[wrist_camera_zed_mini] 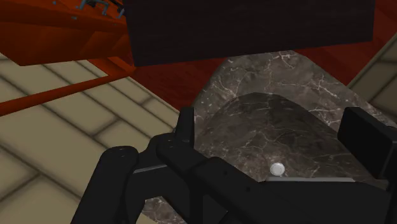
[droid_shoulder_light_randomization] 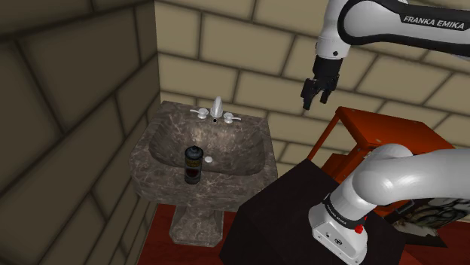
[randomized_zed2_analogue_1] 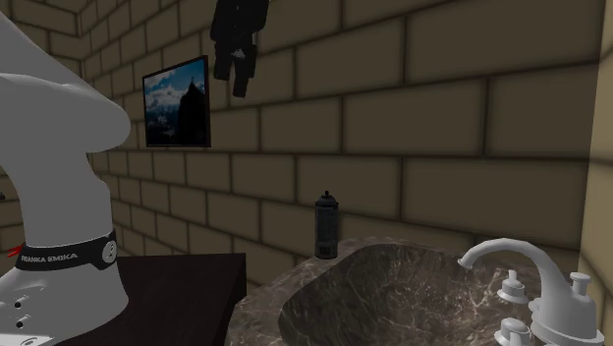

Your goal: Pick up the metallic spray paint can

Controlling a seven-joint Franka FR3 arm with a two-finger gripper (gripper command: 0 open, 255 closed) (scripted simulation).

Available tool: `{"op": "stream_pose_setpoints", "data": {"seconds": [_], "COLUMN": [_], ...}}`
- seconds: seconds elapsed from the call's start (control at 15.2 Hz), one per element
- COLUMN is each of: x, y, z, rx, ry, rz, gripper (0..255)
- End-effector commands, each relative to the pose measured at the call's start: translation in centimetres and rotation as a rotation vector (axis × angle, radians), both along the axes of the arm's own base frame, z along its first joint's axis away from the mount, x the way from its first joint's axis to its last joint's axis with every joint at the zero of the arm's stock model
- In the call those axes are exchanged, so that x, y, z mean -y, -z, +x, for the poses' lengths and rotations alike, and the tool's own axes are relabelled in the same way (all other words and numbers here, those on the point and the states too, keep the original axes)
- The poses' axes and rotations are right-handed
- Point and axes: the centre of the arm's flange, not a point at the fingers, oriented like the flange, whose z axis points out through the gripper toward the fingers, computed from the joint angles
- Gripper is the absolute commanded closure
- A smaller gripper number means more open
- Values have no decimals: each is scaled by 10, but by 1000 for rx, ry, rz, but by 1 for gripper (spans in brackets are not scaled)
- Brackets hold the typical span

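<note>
Dark veined marble pedestal sink (droid_shoulder_light_randomization: 147, 154) against tan block wall. All-black 2-finger pincer (droid_shoulder_light_randomization: 315, 99) raised toward shoulder view's right of sink, fingers spread apart, gripping nothing. Dark cylindrical spray can with red label (droid_shoulder_light_randomization: 193, 164) upright on sink's front rim, opposite silver faucet (droid_shoulder_light_randomization: 216, 109), well apart from pincer.

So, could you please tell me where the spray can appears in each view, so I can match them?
Shoulder view: the dark spray can stands left of middle on the marble sink, on its front rim opposite the faucet.
Second exterior view: centre, on the sink's far rim.
Wrist view: match by the sink.
Shared landmark: the marble sink.
</note>
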Motion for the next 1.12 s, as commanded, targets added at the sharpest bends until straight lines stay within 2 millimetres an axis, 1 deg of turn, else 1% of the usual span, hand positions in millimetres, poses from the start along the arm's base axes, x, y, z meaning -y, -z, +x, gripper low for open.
{"op": "stream_pose_setpoints", "data": {"seconds": [0.0,0.53,1.06], "x": [0,-33,-81], "y": [0,73,138], "z": [0,39,76], "rx": [0,133,266], "ry": [0,-277,-554], "rz": [0,66,132], "gripper": [0,0,0]}}
